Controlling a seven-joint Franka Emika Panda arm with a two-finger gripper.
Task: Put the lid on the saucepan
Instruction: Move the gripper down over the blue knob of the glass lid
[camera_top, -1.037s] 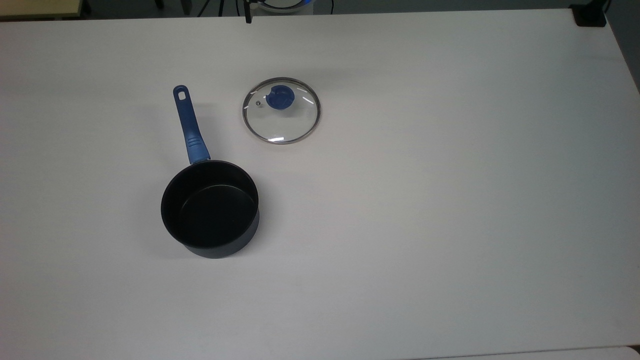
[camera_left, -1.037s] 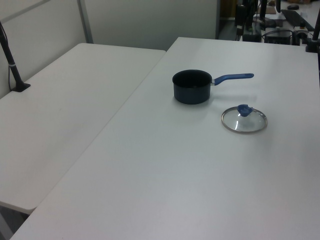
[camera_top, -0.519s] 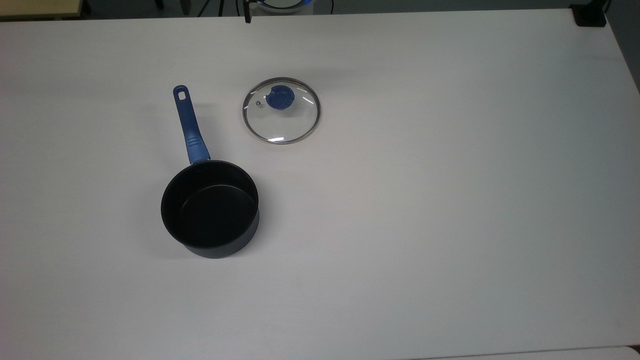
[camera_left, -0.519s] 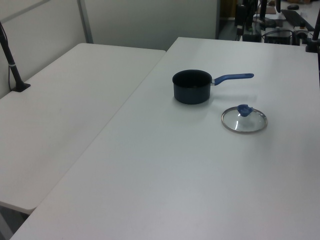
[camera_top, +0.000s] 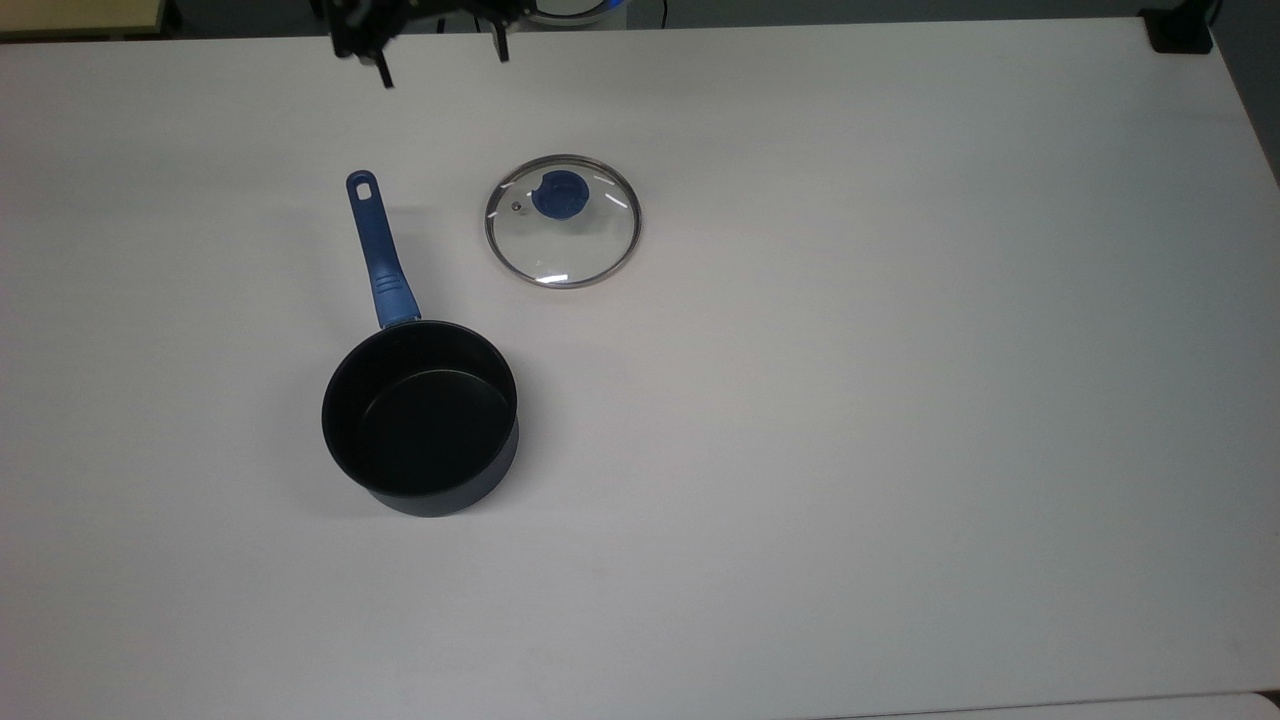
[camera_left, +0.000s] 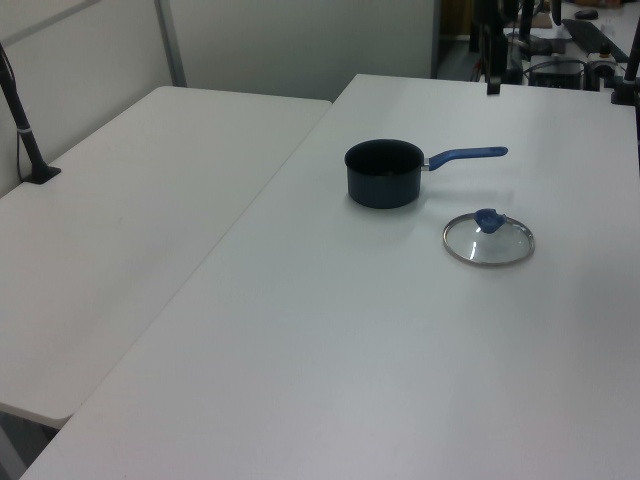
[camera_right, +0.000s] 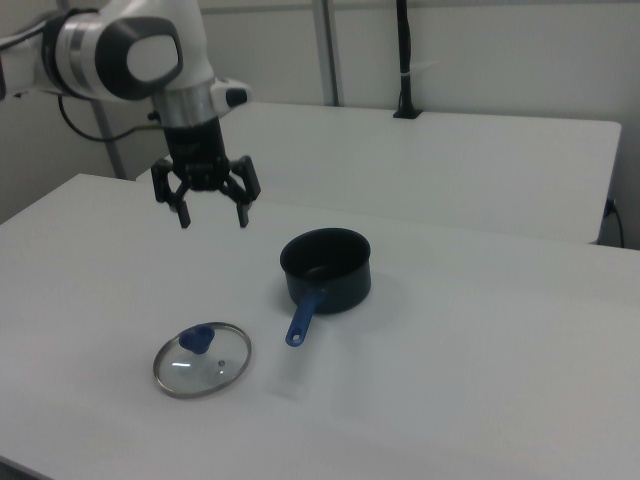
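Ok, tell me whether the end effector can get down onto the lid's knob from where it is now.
Probably yes. The end effector hangs open above the table, holding nothing. The lid lies flat with its blue knob up, apart from the saucepan, and nothing stands between them.

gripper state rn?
Gripper: open, holding nothing, in the air above the table, away from the lid and saucepan.

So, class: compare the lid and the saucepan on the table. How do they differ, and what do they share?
The lid is clear glass with a metal rim; the saucepan is dark and opaque. The lid lies low and flat; the saucepan stands taller and open. The lid has a knob, the saucepan a long handle. Both are round, with blue grips.
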